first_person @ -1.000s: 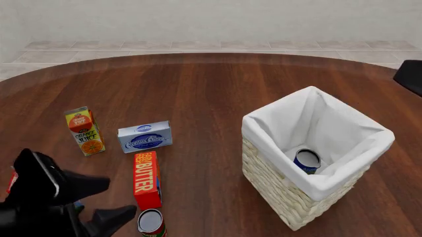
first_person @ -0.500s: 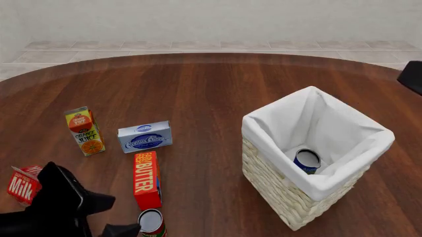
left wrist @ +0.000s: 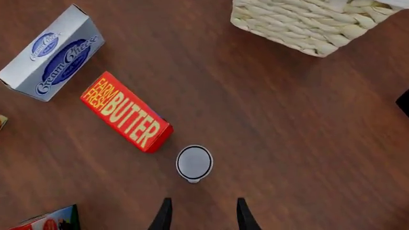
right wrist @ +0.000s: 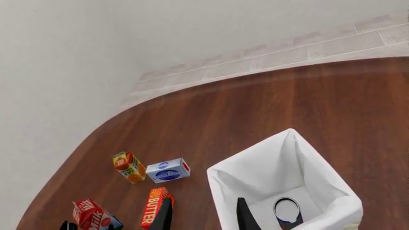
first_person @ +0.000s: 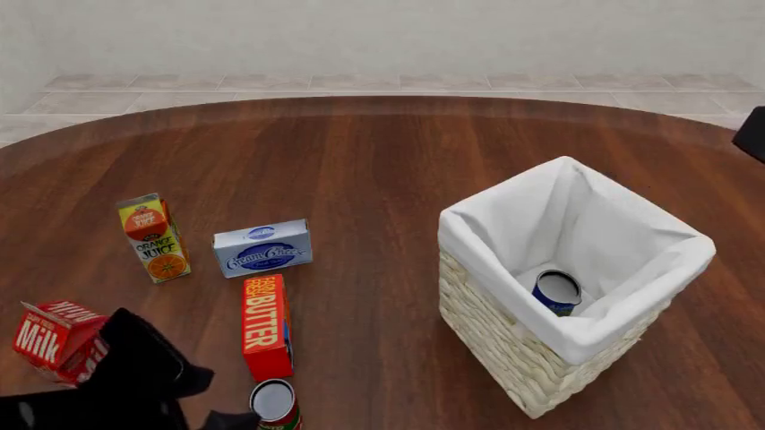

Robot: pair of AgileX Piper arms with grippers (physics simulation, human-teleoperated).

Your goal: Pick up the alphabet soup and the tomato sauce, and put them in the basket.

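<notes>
The tomato sauce [first_person: 274,401], a red-and-green can with a silvery top, stands upright near the table's front edge, just below the butter box. In the left wrist view the tomato sauce [left wrist: 193,163] sits a little ahead of my left gripper [left wrist: 203,214], which is open and holds nothing. The alphabet soup [first_person: 557,291], a blue can, lies inside the basket [first_person: 496,349] on its white lining. My right gripper [right wrist: 203,215] is open and empty, high above the table, and looks down on the basket [right wrist: 255,160] and the alphabet soup [right wrist: 288,209]. Only a corner of the right arm [first_person: 753,133] shows in the front view.
A red butter box [first_person: 265,327] lies right beside the tomato sauce. A cream cheese box [first_person: 263,248], an orange juice carton [first_person: 153,237] and a milk carton [first_person: 54,336] stand on the left. My left arm [first_person: 132,381] fills the bottom left corner.
My left arm has dropped back toward the front edge, uncovering the milk carton. The right arm has slid farther out past the right edge. The cans have not moved.
</notes>
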